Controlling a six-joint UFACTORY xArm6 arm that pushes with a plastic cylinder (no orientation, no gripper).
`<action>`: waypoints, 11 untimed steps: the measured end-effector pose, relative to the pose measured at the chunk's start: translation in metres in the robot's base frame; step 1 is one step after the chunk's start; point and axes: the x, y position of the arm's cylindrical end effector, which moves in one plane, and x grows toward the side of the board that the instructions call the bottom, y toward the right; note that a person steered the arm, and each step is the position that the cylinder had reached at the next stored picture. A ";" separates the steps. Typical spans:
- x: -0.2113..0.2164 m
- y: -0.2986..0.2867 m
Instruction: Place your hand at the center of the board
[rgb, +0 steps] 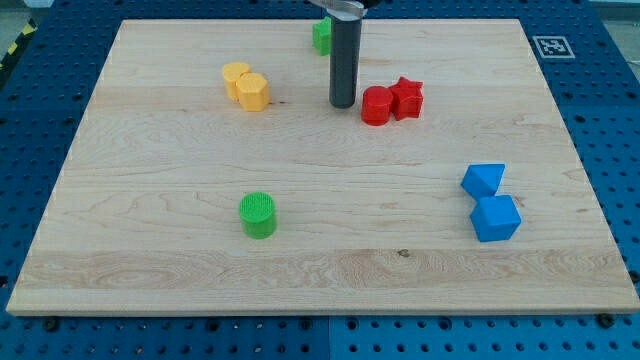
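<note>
My dark rod comes down from the view's top, and my tip (343, 104) rests on the wooden board (320, 260) above the board's middle. A red cylinder (377, 105) sits just to the tip's right, touching a red star (406, 98). A green block (321, 35) is partly hidden behind the rod at the top edge. Two yellow blocks (246, 86) sit touching each other to the tip's left. A green cylinder (258, 215) stands at the lower left. A blue wedge-like block (484, 180) and a blue cube (496, 218) sit together at the right.
The board lies on a blue perforated table (600, 120). A black-and-white marker tag (552, 46) is at the board's top right corner.
</note>
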 end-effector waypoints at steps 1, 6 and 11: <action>0.008 0.007; -0.013 -0.014; -0.013 -0.015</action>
